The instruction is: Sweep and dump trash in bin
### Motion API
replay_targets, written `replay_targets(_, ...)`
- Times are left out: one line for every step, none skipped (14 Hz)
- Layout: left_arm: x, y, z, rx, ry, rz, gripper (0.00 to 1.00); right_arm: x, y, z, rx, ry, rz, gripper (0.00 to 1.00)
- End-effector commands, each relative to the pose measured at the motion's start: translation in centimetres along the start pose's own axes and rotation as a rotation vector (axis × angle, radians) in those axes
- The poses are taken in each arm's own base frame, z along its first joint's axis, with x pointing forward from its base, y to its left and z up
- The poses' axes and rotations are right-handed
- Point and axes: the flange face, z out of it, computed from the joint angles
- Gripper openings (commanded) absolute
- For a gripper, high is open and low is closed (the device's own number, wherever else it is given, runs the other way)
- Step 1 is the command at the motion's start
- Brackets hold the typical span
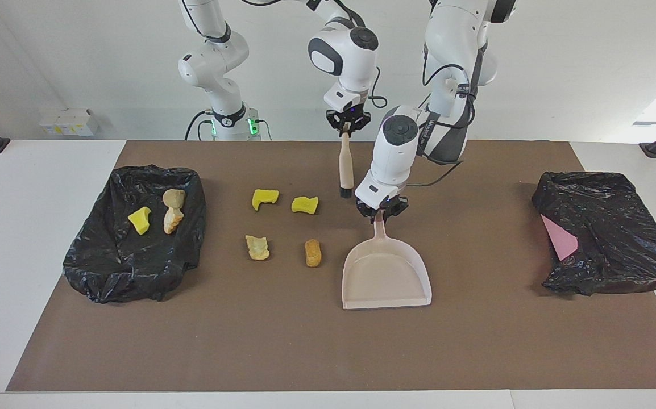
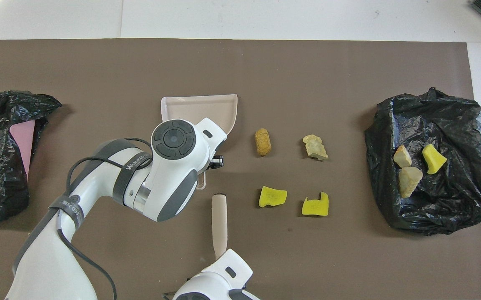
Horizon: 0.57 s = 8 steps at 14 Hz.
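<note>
Four trash scraps lie on the brown mat: two yellow pieces (image 1: 264, 199) (image 1: 304, 204) and two tan-orange chunks (image 1: 257, 247) (image 1: 312, 253), beside the dustpan toward the right arm's end. Three more scraps (image 1: 140, 220) (image 1: 173, 197) (image 1: 172, 221) lie in the black-bag bin (image 1: 135, 272). My left gripper (image 1: 382, 213) is shut on the handle of the beige dustpan (image 1: 385, 278), which lies flat on the mat. My right gripper (image 1: 348, 126) is shut on the brush (image 1: 345, 167), held roughly level with its bristles down by the mat, nearer to the robots than the dustpan.
A second black bag (image 1: 606, 238) with a pink sheet (image 1: 558, 241) in it lies at the left arm's end of the mat. The brown mat (image 1: 328, 352) covers most of the white table.
</note>
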Motion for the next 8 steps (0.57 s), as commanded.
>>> replay_targets(0.9, -2.6, -1.5, 0.0, 0.022, 0.054, 0.0, 1.2, 5.6, -0.9, -0.033, -0.026, 0.111, 0.0)
replay_targets(1.4, -3.9, -2.2, -0.001, 0.027, 0.085, 0.0, 1.9, 7.0, -0.8, -0.038, -0.027, 0.142, 0.0)
replay_targets(1.6, -4.9, -2.5, 0.003, 0.015, 0.119, 0.0, 2.9, 8.3, 0.0, -0.051, -0.037, 0.175, 0.0)
replay_targets(1.8, -5.9, -3.2, 0.006, 0.008, 0.168, 0.0, 4.1, 9.5, 0.6, -0.065, -0.043, 0.207, 0.0)
replay_targets(1.8, -7.3, -4.1, 0.008, -0.004, 0.229, 0.0, 5.4, 11.1, 1.0, -0.088, -0.048, 0.242, 0.0)
replay_targets(2.0, -9.0, -4.9, 0.009, -0.018, 0.304, 0.0, 6.4, 12.5, 1.4, -0.119, -0.06, 0.266, 0.0)
replay_targets(2.0, -10.3, -5.7, 0.009, -0.031, 0.375, 0.0, 7.0, 13.6, 1.7, -0.159, -0.058, 0.276, 0.0)
replay_targets(1.8, -11.8, -6.3, 0.009, -0.056, 0.427, 0.0, 7.7, 14.7, 2.0, -0.179, -0.067, 0.298, 0.0)
